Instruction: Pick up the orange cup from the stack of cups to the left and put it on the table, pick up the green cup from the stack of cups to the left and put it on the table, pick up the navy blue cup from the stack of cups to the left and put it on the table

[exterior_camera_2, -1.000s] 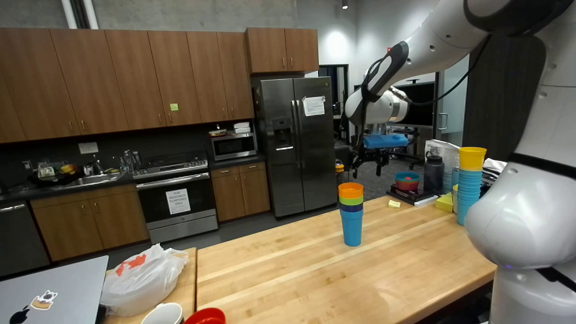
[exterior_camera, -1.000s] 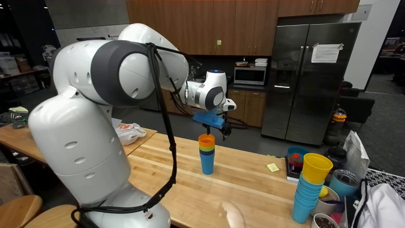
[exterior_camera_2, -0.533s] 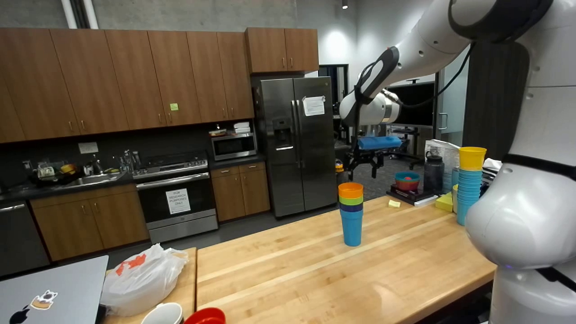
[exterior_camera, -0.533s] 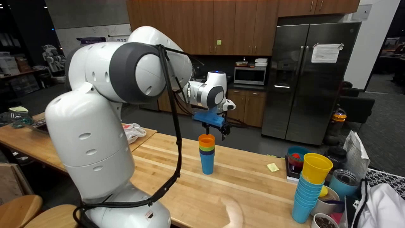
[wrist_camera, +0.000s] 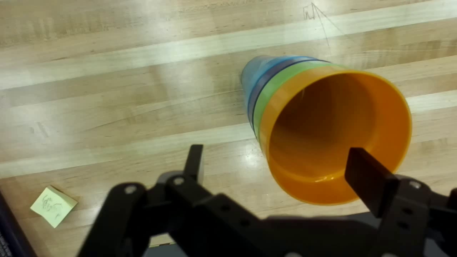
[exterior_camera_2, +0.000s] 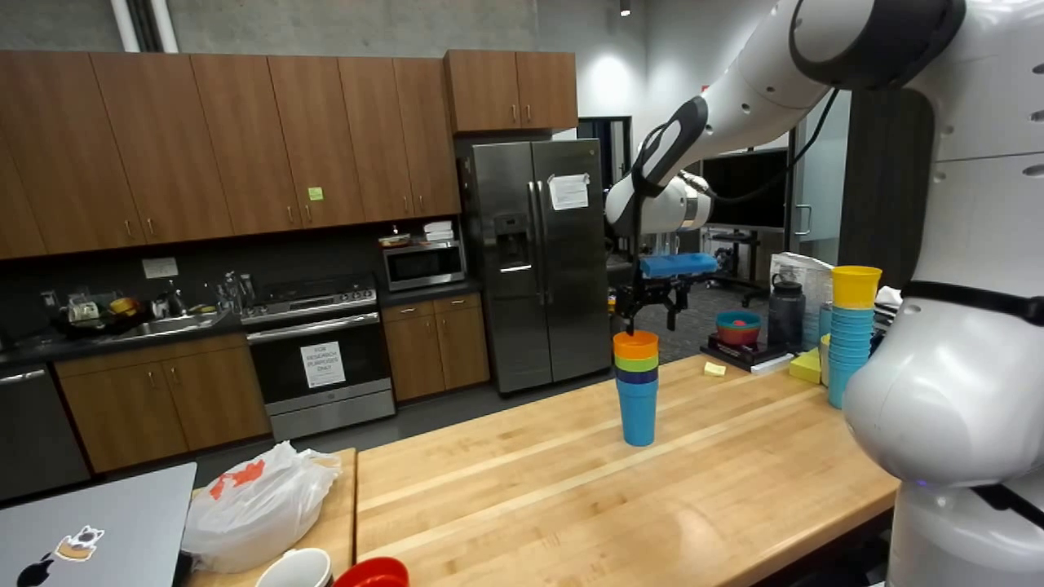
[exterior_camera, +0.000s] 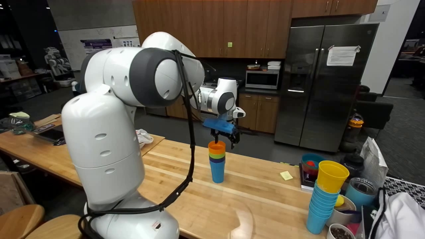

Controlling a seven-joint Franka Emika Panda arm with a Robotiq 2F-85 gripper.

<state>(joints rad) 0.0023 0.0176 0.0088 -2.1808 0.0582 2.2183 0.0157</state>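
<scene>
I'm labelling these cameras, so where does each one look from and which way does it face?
An exterior view: beside the arm, facing across the table toward the cabinets; arm at picture left, gripper mid-picture.
An exterior view: near a laptop, facing across the table toward the fridge; arm cut off at top right, gripper visible.
Wrist view: on the arm above the gripper, looking past its spread fingers down into the orange cup; only the gripper shows.
Both exterior views share the cabinets, fridge and stack of cups.

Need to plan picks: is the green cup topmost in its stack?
No, the orange cup is topmost, with the green cup directly beneath.
</scene>
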